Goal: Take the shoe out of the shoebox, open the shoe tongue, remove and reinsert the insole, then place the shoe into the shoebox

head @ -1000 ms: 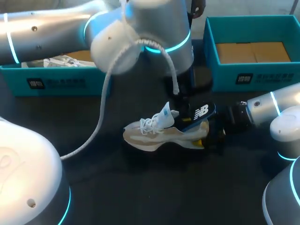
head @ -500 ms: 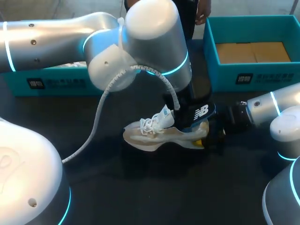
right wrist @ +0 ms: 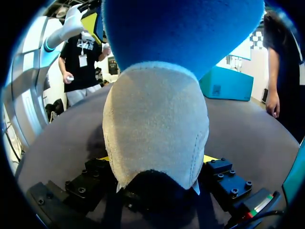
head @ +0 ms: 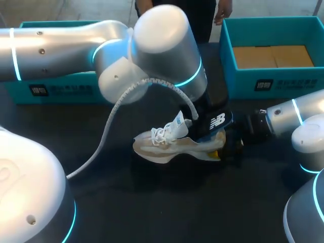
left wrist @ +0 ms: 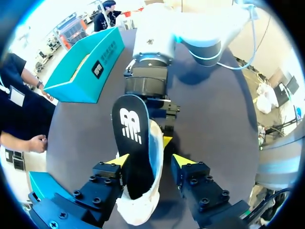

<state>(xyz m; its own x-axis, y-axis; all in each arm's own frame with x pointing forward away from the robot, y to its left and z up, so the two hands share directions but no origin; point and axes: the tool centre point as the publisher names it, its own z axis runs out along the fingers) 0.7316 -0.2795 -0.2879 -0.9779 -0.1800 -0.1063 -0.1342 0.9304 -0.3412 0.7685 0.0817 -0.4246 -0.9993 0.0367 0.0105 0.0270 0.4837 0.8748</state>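
**Right gripper (right wrist: pixel 155 161) clamps the heel, left gripper (left wrist: pixel 152 160) stands open over the insole (left wrist: pixel 129 136)**

The right gripper is closed on the shoe (head: pixel 167 147). In the right wrist view the rounded grey-beige heel fills the space between its fingers, and a sliver of yellow tip shows hard against each side of it. In the head view the right arm (head: pixel 288 119) comes in low from the right side and meets the shoe at its heel end.

The left gripper is not gripping. In the left wrist view its two yellow tips straddle the dark insole and the pale blue lining of the shoe's collar. One tip lies right at the insole's edge. The other stands just clear of the collar, with a strip of dark table showing between them. The left arm (head: pixel 61 45) reaches across from the left, its large elbow over the middle of the table (head: pixel 152 202), and its gripper comes down onto the shoe's opening from above.

The shoe sits near the middle of the table, out of both boxes. Its toe points to my left and its heel to my right. Its white tongue (head: pixel 178 125) stands up behind the laces (head: pixel 159 134). The insole, dark with a white logo, has one end down inside the shoe, and the rest slants up and out over the heel toward the right arm.

One teal shoebox (head: pixel 273 83) stands at the far right of the table with brown card on its floor. A second teal shoebox (head: pixel 55 90) stands at the far left, largely hidden behind the left arm.
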